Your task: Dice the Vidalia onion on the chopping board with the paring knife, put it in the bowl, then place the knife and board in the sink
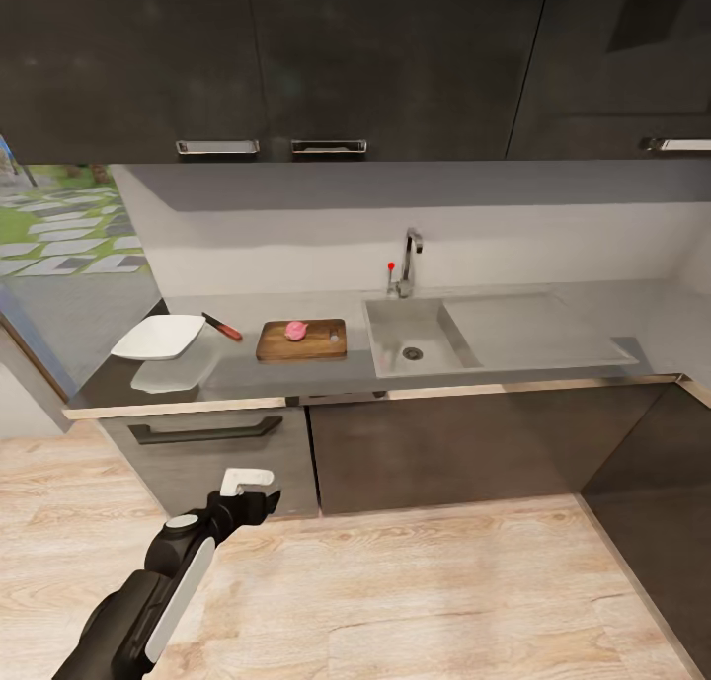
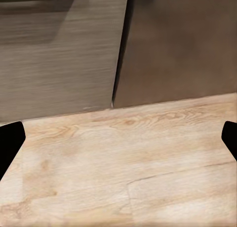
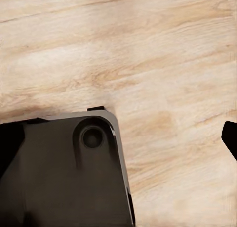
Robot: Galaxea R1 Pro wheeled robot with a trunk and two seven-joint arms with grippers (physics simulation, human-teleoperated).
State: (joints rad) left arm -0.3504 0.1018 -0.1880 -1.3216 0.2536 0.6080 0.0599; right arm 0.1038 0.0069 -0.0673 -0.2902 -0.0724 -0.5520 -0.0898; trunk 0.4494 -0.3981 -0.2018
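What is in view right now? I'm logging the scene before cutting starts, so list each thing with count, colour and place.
Vidalia onion: one, pinkish-red, on the chopping board.
Chopping board: one, brown, on the countertop left of the sink.
Paring knife: one, red handle, between bowl and board.
Bowl: one, white, countertop's left end.
Sink: one, grey, holding nothing visible.
Tap: one, chrome, behind the sink.
Countertop: one, dark grey.
Left gripper: one, fingers apart, over wooden floor.
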